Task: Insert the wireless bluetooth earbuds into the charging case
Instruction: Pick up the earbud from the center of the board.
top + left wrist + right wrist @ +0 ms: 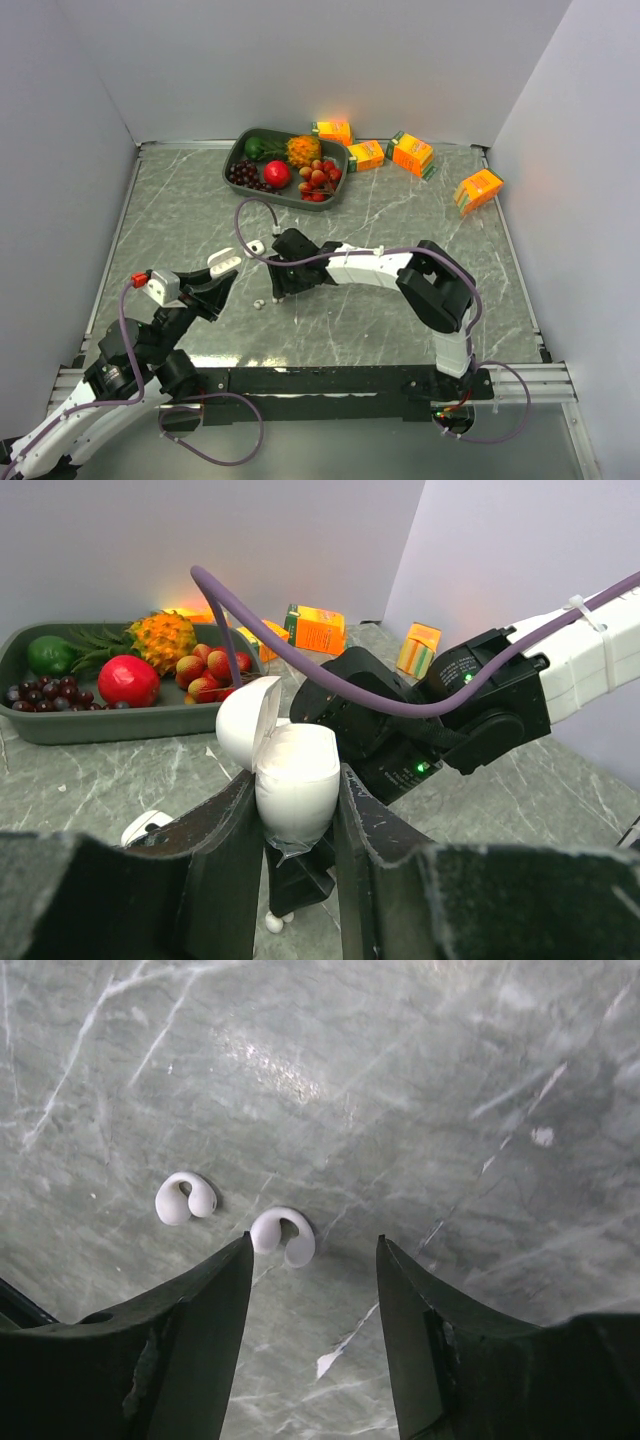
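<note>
My left gripper (297, 802) is shut on a white charging case (295, 775), held upright above the table with its lid (245, 720) hinged open. In the top view the case (222, 263) sits at the left. Two white C-shaped earbuds (185, 1198) (283, 1235) lie on the marble table. My right gripper (313, 1242) points down at the table, open and with nothing between its fingers. The nearer earbud lies just beyond its left fingertip (240, 1250). In the top view the right gripper (279, 290) hovers beside the earbuds (259, 303).
A second small white case (256, 246) lies on the table behind the right gripper. A dark tray (235, 160) of fruit stands at the back. Several orange juice cartons (412, 153) lie at the back right. Grey walls enclose the table.
</note>
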